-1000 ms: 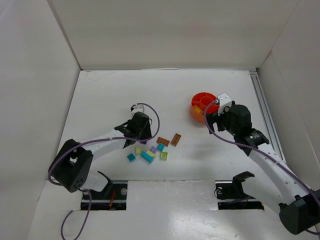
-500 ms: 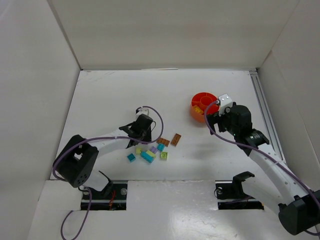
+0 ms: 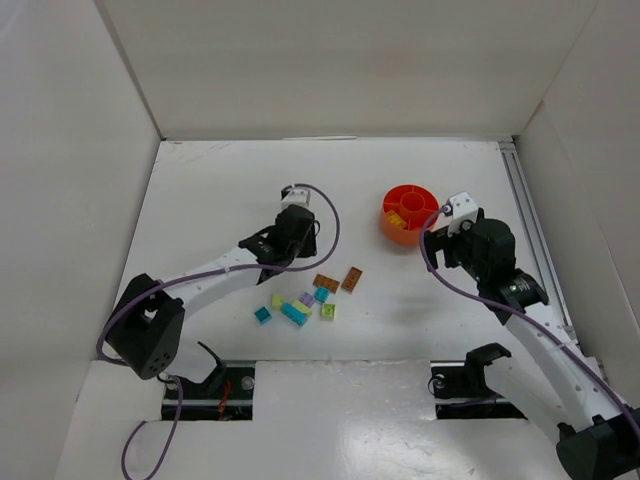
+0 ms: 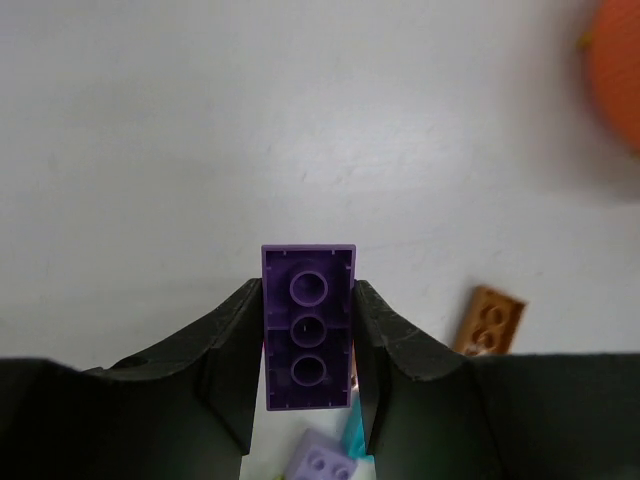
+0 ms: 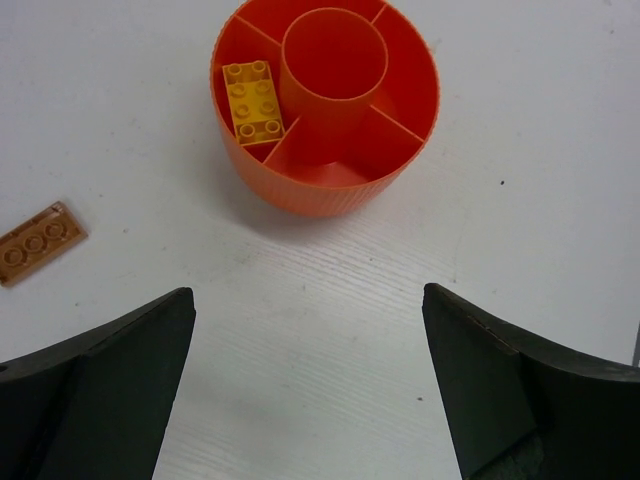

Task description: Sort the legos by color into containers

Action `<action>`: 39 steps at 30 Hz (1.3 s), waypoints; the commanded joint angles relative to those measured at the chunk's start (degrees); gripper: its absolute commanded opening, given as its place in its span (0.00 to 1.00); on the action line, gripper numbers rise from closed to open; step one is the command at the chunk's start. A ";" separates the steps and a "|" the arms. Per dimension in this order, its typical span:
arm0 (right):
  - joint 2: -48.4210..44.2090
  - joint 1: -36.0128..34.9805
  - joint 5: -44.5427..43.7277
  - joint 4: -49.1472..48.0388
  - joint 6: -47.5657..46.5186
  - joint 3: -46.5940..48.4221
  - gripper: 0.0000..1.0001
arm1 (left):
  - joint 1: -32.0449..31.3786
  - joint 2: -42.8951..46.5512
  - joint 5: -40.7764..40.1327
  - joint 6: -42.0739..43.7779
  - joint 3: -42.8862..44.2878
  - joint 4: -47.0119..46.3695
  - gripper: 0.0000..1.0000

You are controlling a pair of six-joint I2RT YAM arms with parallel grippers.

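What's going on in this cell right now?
The left tool is shut on a purple lego, gripped by its long sides. The right tool is open and empty, hovering just short of the orange divided bowl. The bowl holds one yellow brick in a single compartment; the others look empty. The other legos, including two brown plates, lie loose on the table, not yet sorted.

White-and-black arms [image 3: 212,280], purple cables [image 3: 333,224]
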State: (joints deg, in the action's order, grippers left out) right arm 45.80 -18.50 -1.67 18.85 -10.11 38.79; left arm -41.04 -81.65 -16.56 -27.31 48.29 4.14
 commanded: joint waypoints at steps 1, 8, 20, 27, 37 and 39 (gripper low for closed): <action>-2.82 2.23 -1.32 -3.21 0.62 -0.55 1.00 | -0.18 2.03 0.55 7.32 6.27 -10.45 0.19; -5.37 6.37 3.78 -5.05 0.01 -1.17 1.00 | -0.18 -10.08 17.15 21.67 18.82 -28.56 0.18; -9.50 9.01 6.59 -5.05 -0.53 -2.22 1.00 | 4.03 -36.38 50.12 20.10 45.12 -40.62 0.18; -9.50 9.01 6.07 -5.05 -0.53 -2.22 1.00 | 4.03 -45.61 51.45 17.38 54.36 -41.14 0.18; -6.69 9.01 5.01 -5.05 -1.05 -1.70 1.00 | 4.03 -49.66 51.45 12.38 53.22 -46.41 0.18; -6.69 9.01 5.01 -5.05 -1.05 -1.70 1.00 | 4.03 -50.19 51.45 11.59 53.22 -46.42 0.18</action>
State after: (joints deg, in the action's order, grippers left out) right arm 39.40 -9.76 3.86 16.25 -10.74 36.56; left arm -36.88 -132.18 33.28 -13.26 100.31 -36.97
